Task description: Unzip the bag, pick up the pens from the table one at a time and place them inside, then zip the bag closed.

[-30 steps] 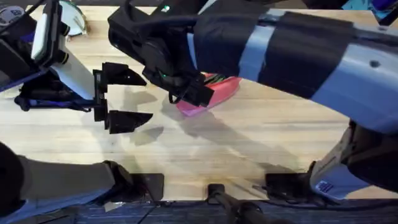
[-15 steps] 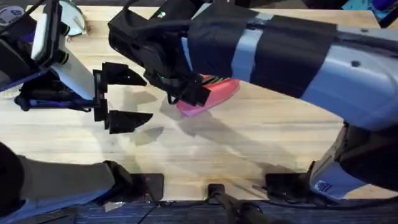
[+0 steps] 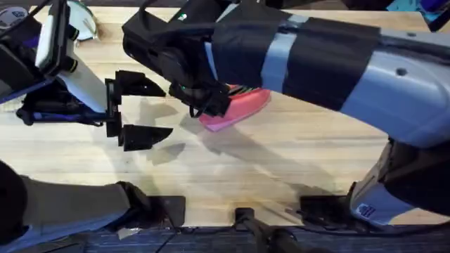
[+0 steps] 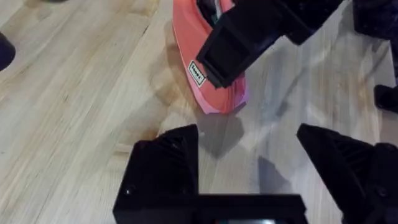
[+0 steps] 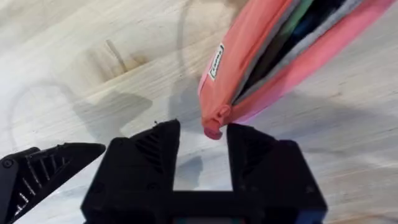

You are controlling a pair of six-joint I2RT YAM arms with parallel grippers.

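Observation:
The pink bag (image 3: 246,107) lies unzipped on the table (image 3: 295,158), with a green pen (image 5: 300,17) and a dark pen (image 5: 273,50) inside its mouth. My right gripper (image 3: 214,104) reaches across over the bag's left end. In the right wrist view the right gripper (image 5: 204,134) is narrowly open, and the bag's end tab (image 5: 214,127) sits between its fingers, against one of them. My left gripper (image 3: 144,109) hovers wide open just left of the bag (image 4: 214,87), holding nothing, and the right gripper's black finger (image 4: 249,37) lies over the bag.
A white round object (image 3: 86,24) sits at the far left corner. Dark cables and blue gear (image 3: 49,112) lie beside the left arm. Bare wood stretches in front of the bag toward the arm bases.
The right gripper has partly closed at the bag's left end. The bag and the left gripper have not moved.

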